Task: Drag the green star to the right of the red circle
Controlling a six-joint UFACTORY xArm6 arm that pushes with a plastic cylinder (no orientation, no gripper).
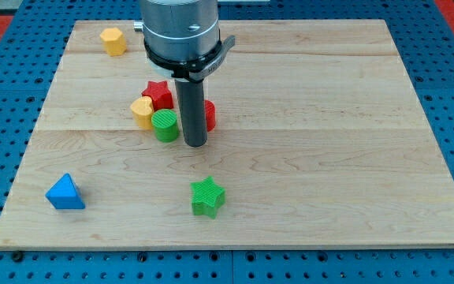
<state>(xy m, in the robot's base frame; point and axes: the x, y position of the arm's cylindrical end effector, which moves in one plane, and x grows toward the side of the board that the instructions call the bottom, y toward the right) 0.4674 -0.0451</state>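
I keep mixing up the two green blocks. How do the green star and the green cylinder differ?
The green star has points; the green cylinder is round. The star sits alone near the view's bottom; the cylinder is crowded beside the yellow heart and red star, just left of my tip. Both are ridged green.

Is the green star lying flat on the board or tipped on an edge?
Flat. The green star shows its whole star-shaped top face, alone on the board, toward the view's bottom from my tip.
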